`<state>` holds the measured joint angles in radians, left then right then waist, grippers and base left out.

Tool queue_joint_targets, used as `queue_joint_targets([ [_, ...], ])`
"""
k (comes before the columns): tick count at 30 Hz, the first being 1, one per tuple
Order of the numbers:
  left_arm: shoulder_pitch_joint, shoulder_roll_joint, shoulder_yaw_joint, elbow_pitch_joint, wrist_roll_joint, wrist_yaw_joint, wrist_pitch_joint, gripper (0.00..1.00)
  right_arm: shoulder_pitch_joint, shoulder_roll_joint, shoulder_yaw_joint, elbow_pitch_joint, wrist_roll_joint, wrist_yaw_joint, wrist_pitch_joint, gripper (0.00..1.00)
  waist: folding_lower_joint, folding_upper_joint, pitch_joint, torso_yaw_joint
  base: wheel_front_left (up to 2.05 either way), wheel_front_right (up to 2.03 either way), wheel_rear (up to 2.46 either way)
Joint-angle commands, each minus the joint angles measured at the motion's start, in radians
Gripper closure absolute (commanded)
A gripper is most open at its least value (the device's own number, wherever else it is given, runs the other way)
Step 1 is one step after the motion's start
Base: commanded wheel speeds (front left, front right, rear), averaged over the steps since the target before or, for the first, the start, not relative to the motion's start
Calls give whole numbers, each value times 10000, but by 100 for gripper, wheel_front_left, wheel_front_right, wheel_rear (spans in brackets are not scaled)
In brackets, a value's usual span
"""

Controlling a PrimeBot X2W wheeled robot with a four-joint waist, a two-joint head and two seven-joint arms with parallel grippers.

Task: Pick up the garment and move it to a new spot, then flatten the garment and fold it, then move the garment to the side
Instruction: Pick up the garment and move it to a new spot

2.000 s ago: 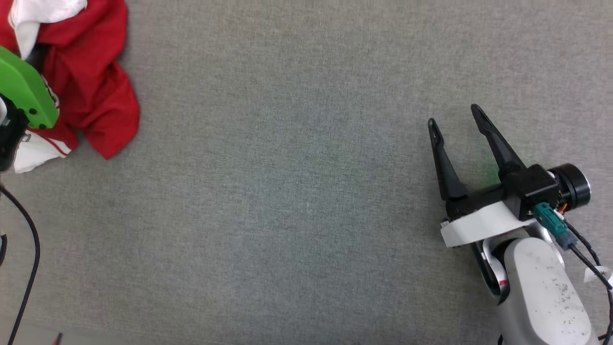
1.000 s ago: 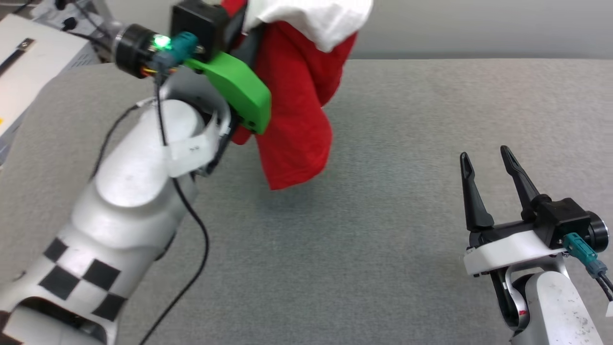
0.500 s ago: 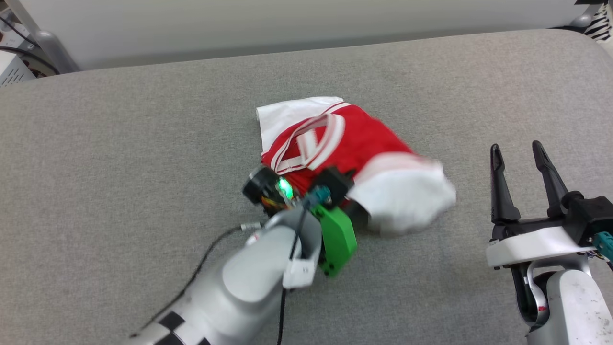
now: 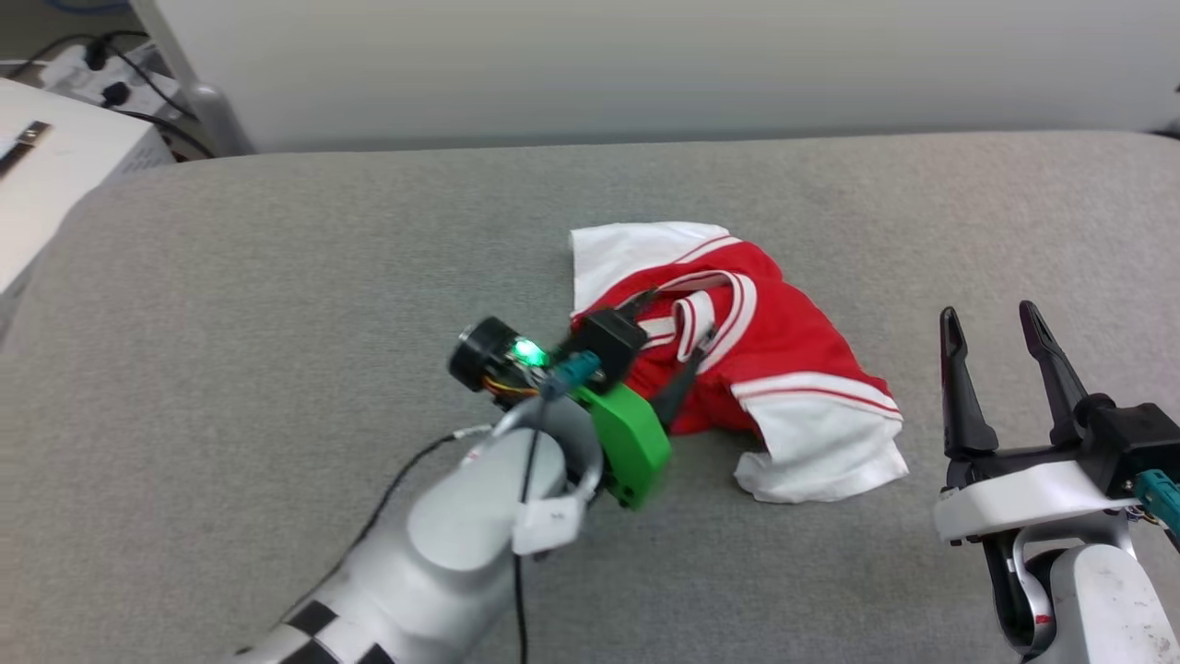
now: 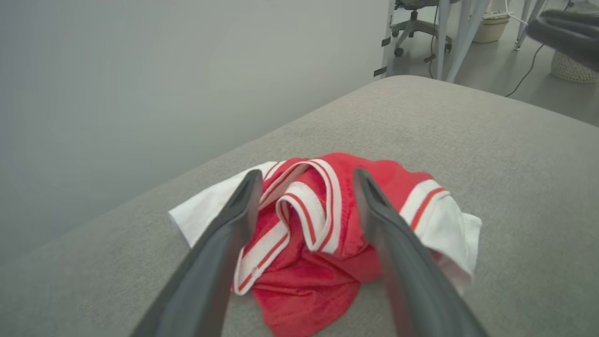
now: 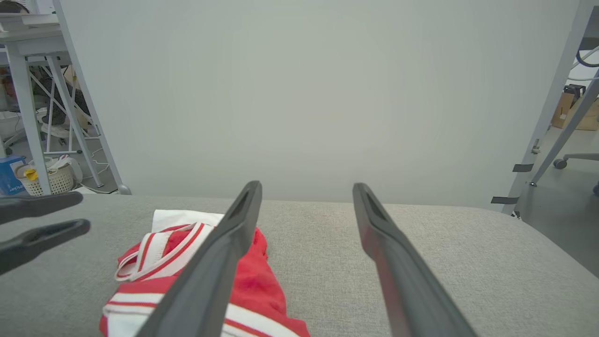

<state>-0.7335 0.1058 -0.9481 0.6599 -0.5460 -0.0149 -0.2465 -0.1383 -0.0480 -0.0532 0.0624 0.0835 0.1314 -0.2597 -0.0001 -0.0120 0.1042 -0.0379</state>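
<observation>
Head view: the garment (image 4: 784,341) lies in a crumpled heap near the middle of the grey tabletop (image 4: 277,304), one white sleeve (image 4: 820,443) spilled toward the robot; the left tool (image 4: 680,318) hovers above the heap's left edge, its fingers spread wide over the striped collar and gripping nothing; the right tool (image 4: 988,312) waits well apart on the right, fingers wide and empty, likely kept clear so the cloth can settle. Judging by this, the garment is set down at its spot; flattening and folding are not yet done.

Left wrist view: the left tool (image 5: 307,174) straddles the looped collar (image 5: 304,206) with daylight on both sides, which the head view only hints at; here the garment (image 5: 304,281) shows how bunched it is, red cloth folded under itself; a dark blurred shape at the top right looks like the other arm's finger.

Right wrist view: the right tool (image 6: 306,186) points past the garment (image 6: 259,285), which lies low and left of it; the left tool (image 6: 85,211) enters from the left edge, plainly spread; this view alone shows bare tabletop (image 6: 491,262) to the right, room for spreading the cloth.
</observation>
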Motion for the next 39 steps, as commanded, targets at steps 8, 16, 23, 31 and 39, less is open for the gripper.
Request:
queue_joint_targets([
  [8, 514, 1588, 1791, -1217, -222, 774, -147, 0, 451, -22, -78, 8, -119, -7, -21, 0, 1, 120, -776, 1031, 0, 0, 0],
  [16, 3399, 2519, 4120, -3291, 26, 1373, -151, 0, 799, -22, -63, -48, -116, -7, -21, 0, 1, 120, -993, 1325, 0, 0, 0],
  [23, 5843, 1835, 5900, -5054, 977, 1298, -151, 0, 1004, -22, -42, -108, -125, -7, -21, 0, 1, 120, -1037, 1390, 0, 0, 0],
  [31, 6859, 838, 6919, -5688, 2373, 351, -152, 0, 1058, -22, 74, -61, -113, -7, -21, 0, 1, 120, -958, 1438, 0, 0, 0],
  [39, 6716, 218, 7701, -5585, 2975, -369, -152, 0, 886, -22, 172, 362, -290, -7, -21, 0, 1, 120, -759, 1532, 0, 0, 0],
])
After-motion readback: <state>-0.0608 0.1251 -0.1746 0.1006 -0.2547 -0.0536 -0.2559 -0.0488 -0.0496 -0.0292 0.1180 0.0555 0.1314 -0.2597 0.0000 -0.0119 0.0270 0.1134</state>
